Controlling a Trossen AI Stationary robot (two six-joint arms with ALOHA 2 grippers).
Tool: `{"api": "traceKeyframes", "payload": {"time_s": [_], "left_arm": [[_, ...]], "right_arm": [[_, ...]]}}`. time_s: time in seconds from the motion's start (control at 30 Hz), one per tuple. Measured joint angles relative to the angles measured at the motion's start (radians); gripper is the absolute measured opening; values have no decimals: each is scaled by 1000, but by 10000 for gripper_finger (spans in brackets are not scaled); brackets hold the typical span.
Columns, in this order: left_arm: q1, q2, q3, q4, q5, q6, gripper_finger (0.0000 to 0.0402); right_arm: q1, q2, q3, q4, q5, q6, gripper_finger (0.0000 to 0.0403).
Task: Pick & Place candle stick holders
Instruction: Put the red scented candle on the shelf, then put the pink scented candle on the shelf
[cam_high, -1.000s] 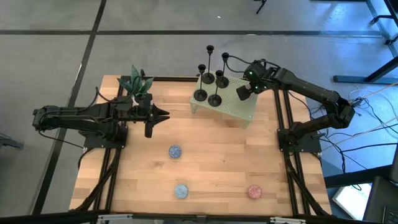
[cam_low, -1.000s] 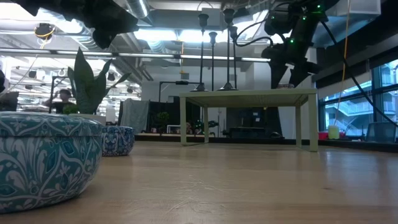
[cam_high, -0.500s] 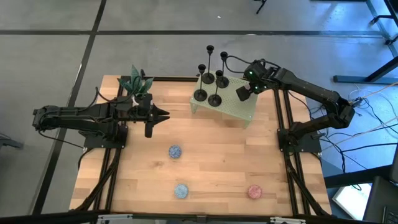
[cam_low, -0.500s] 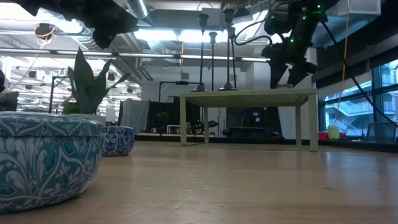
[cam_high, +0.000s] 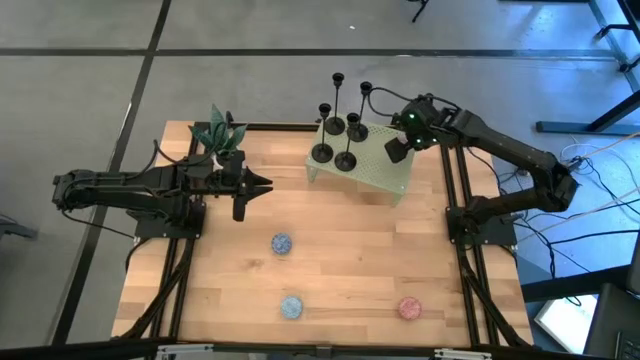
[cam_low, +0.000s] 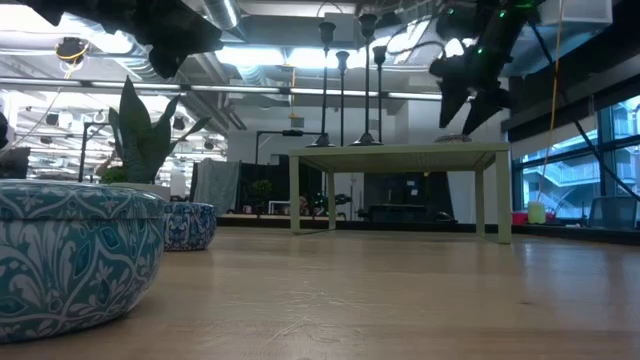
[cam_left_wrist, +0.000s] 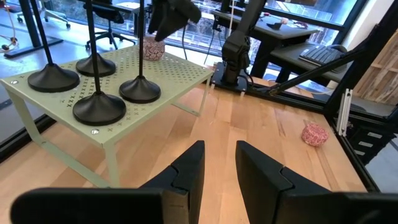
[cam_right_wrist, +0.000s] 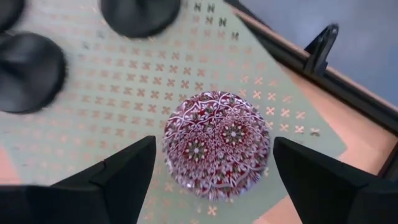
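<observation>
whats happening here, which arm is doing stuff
The right end effector hangs open over the small green stand, right above a red patterned bowl sitting on it, not gripping it. Four black candlesticks stand on the same stand. The left end effector waits open over the wooden table, holding nothing. Two blue bowls and a red one sit nearer the front.

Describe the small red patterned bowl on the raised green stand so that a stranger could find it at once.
Find the pale green perforated stand at the table's far edge. Four black candlesticks crowd its one end; at the other end, under the right hand, sits the bowl. It is the only round, red-and-white patterned thing on that stand.
</observation>
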Motion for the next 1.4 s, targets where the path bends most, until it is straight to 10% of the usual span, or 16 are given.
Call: {"api": "traceKeyframes", "payload": {"time_s": [0.7, 1.27, 1.4], "left_arm": [[0, 0, 0, 0, 0, 0, 86], [0, 0, 0, 0, 0, 0, 86], [0, 0, 0, 0, 0, 0, 86]], "right_arm": [[131, -187, -6, -252, 27, 113, 315], [198, -158, -6, -248, 198, 109, 22], [198, -142, -6, -217, 222, 131, 12]]}}
